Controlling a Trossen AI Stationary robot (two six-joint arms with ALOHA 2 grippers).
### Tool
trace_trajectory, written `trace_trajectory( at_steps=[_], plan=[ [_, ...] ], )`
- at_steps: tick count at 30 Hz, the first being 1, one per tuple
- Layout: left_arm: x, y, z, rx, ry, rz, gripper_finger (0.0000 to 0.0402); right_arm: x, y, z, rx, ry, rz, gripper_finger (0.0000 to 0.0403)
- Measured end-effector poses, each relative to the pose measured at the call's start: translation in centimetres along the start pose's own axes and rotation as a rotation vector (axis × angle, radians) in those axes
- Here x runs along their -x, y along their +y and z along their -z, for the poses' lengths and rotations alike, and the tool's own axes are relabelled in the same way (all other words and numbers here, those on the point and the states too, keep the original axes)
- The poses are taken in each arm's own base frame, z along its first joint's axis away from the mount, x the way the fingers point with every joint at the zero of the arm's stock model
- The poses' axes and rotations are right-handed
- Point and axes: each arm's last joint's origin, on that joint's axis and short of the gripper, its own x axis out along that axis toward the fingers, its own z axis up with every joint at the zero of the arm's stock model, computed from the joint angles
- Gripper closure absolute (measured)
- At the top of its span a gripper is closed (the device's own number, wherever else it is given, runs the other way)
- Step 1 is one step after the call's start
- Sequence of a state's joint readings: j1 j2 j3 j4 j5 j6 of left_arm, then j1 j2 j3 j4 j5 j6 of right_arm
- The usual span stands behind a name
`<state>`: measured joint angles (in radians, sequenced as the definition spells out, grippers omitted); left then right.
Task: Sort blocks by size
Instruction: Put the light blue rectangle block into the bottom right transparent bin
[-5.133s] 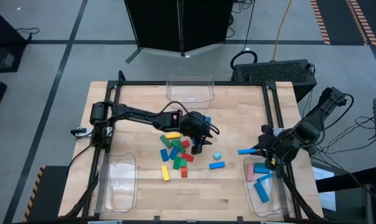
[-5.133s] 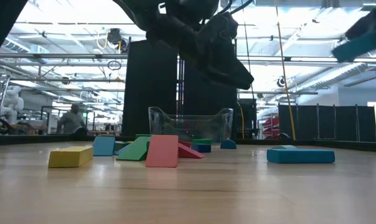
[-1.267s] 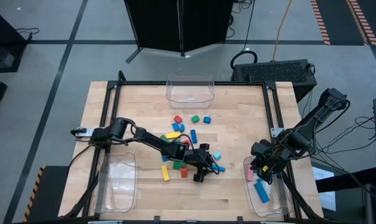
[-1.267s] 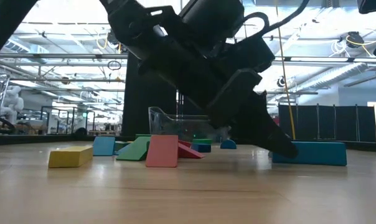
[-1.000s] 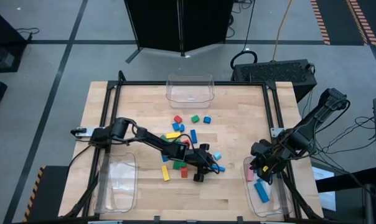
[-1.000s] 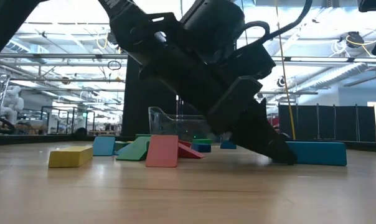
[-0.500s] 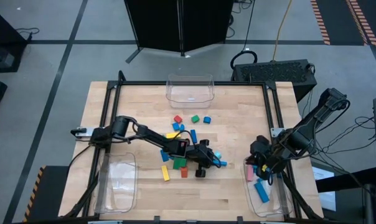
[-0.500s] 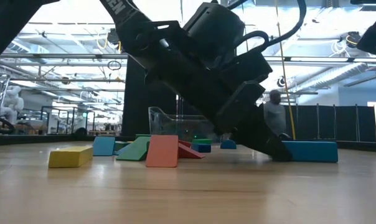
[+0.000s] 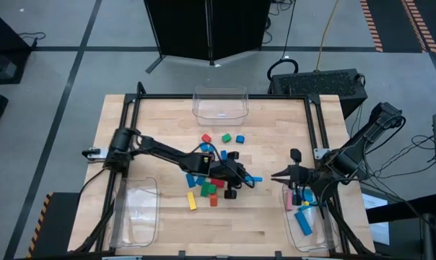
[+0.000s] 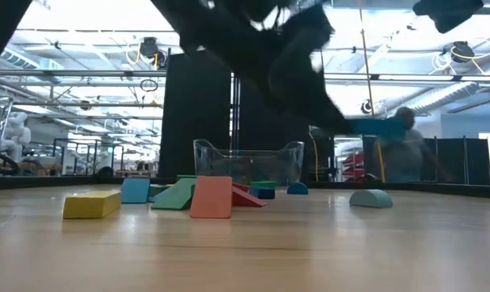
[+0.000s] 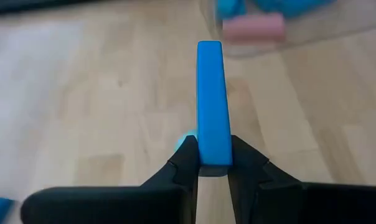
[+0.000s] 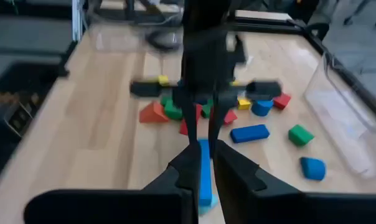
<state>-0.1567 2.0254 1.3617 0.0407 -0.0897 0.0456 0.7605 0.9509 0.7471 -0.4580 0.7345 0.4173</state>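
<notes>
The left claw point(image 9: 241, 178) is clenched on one end of a long blue bar point(image 11: 212, 106), which sticks out from its fingers point(image 11: 185, 163) toward the right side of the worktop point(image 9: 276, 224); in the low view the bar point(image 10: 378, 125) hangs clear above the wood. Just left of this claw lies the loose heap of blocks point(image 9: 207, 180) in red, green, blue and yellow near the middle of the worktop, with three small pieces point(image 9: 224, 137) a little farther back. A small cyan rounded piece point(image 10: 371, 198) rests on the wood under the lifted bar. The right claw point(image 9: 290, 175) hovers at the right, fingers point(image 12: 189, 165) nearly together and gripping nothing, just beside the right bin point(image 9: 326, 232), which holds pink and blue pieces.
</notes>
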Motion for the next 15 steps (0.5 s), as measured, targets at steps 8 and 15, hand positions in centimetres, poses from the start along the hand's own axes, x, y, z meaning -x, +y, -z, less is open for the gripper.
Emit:
trace_trajectory(
  at_steps=[8, 15],
  plan=[
    [5.0, 1.4, -1.1, -0.002, -0.071, -0.063, 0.0354, -1.6, 1.4, -0.4, 0.096, -0.075, 0.093, 0.0367],
    [8.8, 2.2, -0.3, 0.022, -0.178, -0.083, 0.0354, -3.6, 2.1, -1.5, 0.124, -0.162, 0.161, 0.0362]
  ],
)
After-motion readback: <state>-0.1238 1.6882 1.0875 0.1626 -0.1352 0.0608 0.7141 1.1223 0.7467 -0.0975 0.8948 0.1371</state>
